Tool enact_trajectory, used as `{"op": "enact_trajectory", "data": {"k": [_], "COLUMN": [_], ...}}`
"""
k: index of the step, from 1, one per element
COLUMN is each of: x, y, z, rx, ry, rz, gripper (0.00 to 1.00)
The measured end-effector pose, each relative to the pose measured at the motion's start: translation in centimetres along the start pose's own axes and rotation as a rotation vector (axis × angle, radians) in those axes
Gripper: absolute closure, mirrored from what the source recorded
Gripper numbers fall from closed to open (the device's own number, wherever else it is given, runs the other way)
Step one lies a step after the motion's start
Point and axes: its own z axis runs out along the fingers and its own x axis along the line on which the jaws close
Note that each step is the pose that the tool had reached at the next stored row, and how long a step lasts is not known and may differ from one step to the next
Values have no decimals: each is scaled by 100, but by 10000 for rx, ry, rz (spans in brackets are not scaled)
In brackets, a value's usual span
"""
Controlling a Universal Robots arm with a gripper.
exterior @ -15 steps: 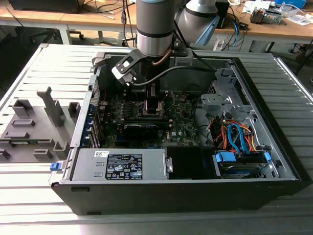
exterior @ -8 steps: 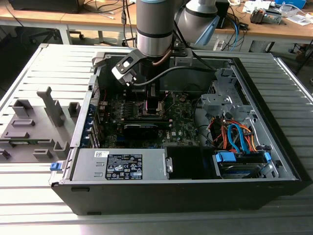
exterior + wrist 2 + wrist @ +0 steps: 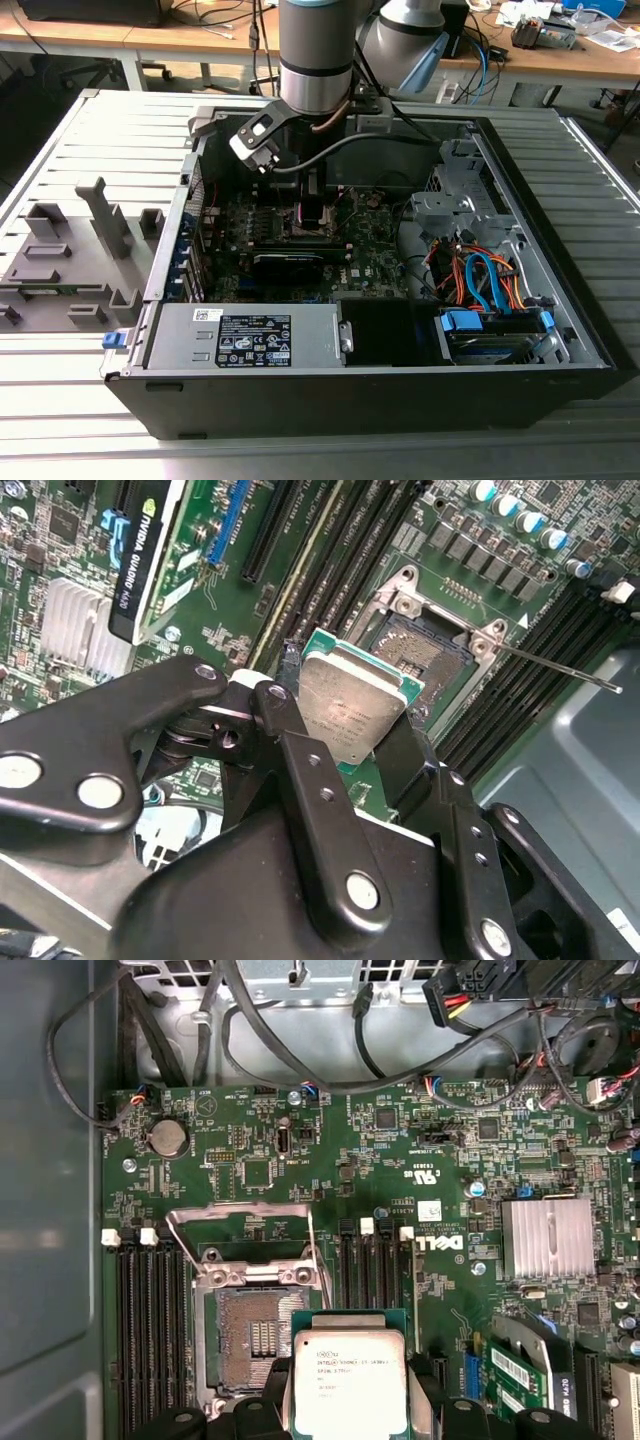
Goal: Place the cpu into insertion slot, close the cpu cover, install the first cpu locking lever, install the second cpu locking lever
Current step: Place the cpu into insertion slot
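Black gripper point(image 3: 352, 728) jaws clamped on opposite edges of the cpu point(image 3: 355, 702), flat square chip, dull silver-grey lid on a green rim, held clear of and just beside the open insertion slot point(image 3: 255, 1335), its dark centre bare, green motherboard point(image 3: 400, 1165) around

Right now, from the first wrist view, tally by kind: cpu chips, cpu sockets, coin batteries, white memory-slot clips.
cpu: 1
insertion slot: 1
coin battery: 1
white memory-slot clips: 4
Total: 7

The cpu point(image 3: 349, 1385) is silver-grey edged green, the insertion slot point(image 3: 255, 1338) dark, the board point(image 3: 330, 1185) green.
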Motion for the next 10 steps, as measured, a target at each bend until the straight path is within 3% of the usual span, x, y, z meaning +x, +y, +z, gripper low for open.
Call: {"op": "enact_trajectory", "data": {"k": [10], "x": [43], "y": [-2], "z": [18], "rx": [-6], "ry": [9], "rz": [-304], "gripper": [46]}}
